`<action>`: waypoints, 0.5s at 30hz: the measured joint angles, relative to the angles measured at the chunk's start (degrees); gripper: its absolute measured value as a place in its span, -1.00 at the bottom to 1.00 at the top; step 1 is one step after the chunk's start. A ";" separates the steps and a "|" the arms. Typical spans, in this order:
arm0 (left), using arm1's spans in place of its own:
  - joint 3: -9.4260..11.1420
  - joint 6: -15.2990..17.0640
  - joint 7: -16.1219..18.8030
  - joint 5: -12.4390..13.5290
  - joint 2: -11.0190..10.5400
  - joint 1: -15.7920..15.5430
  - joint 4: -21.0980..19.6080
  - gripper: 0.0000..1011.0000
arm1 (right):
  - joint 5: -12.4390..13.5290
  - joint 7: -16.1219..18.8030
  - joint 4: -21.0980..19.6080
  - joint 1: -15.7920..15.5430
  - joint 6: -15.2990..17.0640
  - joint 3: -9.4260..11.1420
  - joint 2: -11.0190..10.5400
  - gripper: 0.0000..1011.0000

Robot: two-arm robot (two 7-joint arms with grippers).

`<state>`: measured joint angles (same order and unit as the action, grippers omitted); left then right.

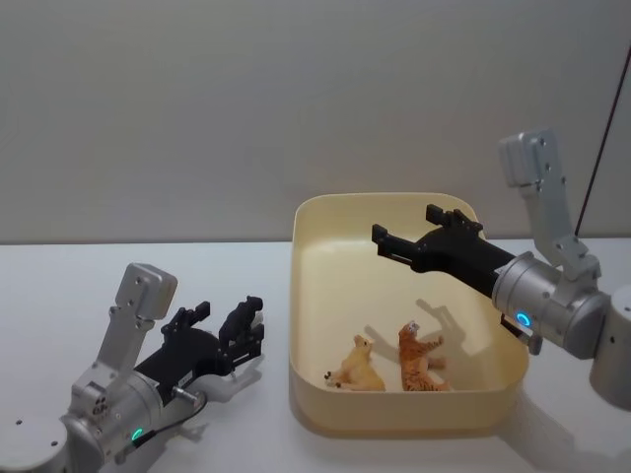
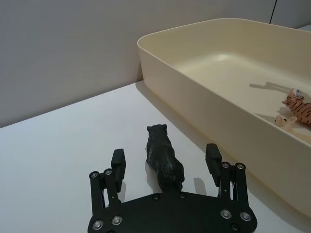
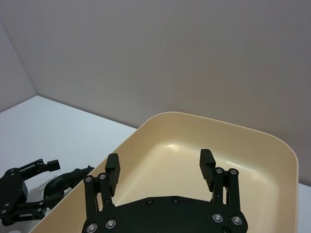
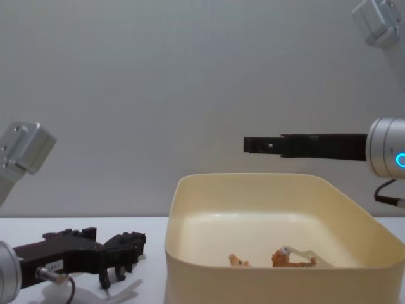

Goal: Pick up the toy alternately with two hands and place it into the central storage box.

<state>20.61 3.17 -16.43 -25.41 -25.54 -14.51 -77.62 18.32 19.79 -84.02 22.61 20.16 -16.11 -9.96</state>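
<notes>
Left gripper (image 1: 229,313), lower left of head view: claw spread wide, one finger each side of a black animal figure (image 2: 164,162) on the white table (image 1: 59,296), touching neither flank. Fig.'s rear is hidden under the gripper body. Right gripper (image 1: 406,227), upper right: claw open & empty above the cream storage box (image 1: 394,409). Inside, a tiger (image 1: 419,357) & tan cub (image 1: 357,367) lie at lower centre, half cut off by the front wall in chest view.

black animal figure (image 2: 163,160), left of storage box (image 4: 253,285): hindquarters under left gripper (image 2: 165,155) | tiger figure (image 4: 288,258), tan animal figure (image 4: 237,259): lower parts behind its near wall
</notes>
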 joint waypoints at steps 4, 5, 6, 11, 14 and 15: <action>0.03 -0.24 -1.46 0.02 0.83 -1.32 2.04 0.98 | 0.00 0.00 0.00 0.00 0.00 0.00 0.00 0.98; 0.04 -0.24 -1.71 0.03 0.97 -1.56 2.37 0.98 | 0.00 0.00 0.00 0.00 0.00 0.00 0.00 0.98; 0.06 -0.23 -2.05 0.05 1.10 -1.77 2.68 0.98 | 0.00 0.00 0.00 0.00 0.00 0.00 0.00 0.98; 0.20 0.44 -3.62 0.26 1.97 -3.26 4.77 0.98 | 0.00 0.00 0.00 0.00 0.00 0.00 0.00 0.98; 0.28 0.82 -4.35 0.42 2.37 -3.93 5.74 0.98 | 0.00 0.00 0.00 0.00 0.00 0.00 0.00 0.98; 0.30 0.90 -4.53 0.45 2.45 -4.07 5.93 0.98 | 0.00 0.00 0.00 0.00 0.00 0.00 0.00 0.98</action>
<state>20.92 4.07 -20.96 -24.96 -23.08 -18.59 -71.69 18.31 19.79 -84.02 22.61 20.16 -16.11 -9.96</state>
